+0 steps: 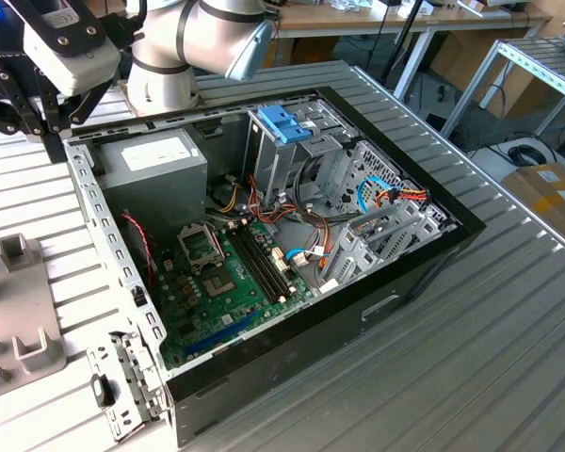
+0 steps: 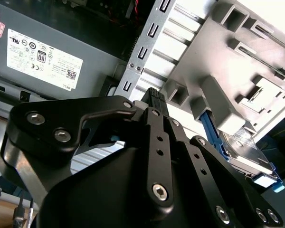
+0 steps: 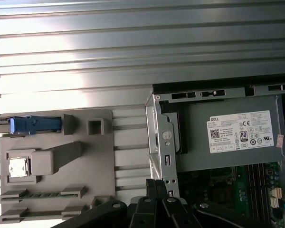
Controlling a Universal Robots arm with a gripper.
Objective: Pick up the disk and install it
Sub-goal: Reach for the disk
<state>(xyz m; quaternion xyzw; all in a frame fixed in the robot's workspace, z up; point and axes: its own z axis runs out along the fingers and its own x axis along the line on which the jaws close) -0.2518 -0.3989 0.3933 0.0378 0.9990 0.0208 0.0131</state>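
Ribbed table (image 3: pixel 133 57); disk (image 3: pixel 33 124) (on edge) lengthwise along ribs

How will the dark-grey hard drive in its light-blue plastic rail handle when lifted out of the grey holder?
Probably stiff: the dark-grey hard drive is a flat metal slab. Likely heavy for its size. It seems to stand on edge in the grey holder, so a nudge could tip it; the light-blue plastic rail may flex.
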